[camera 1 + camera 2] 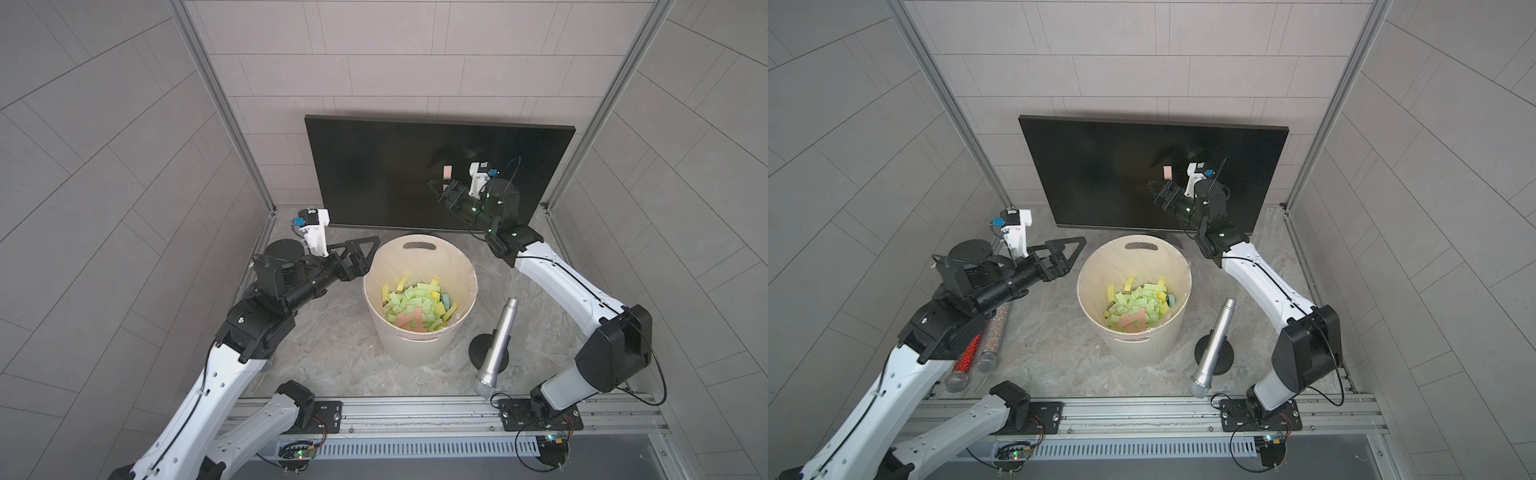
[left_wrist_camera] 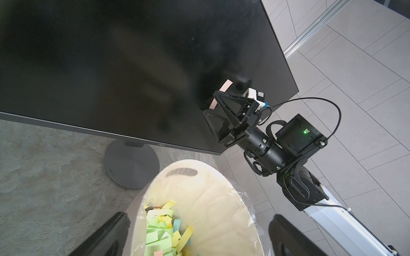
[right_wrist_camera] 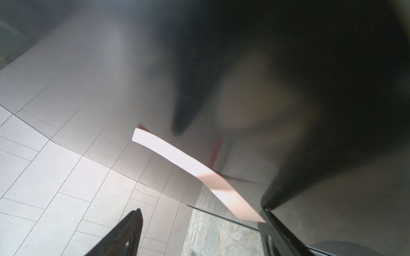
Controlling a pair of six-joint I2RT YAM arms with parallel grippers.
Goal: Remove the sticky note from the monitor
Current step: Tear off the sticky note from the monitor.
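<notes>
left wrist: paper strips (image 2: 159,235) in bucket (image 2: 213,192)

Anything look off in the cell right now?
Silver microphone sits tilted over a round black base, head toward the front rail. Pink sticky note curls away from the monitor. Nothing looks spilled.

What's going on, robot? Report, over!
Left gripper open, by bucket. Right gripper open around pink sticky note. Note not yet off monitor. Nothing blocking.
</notes>
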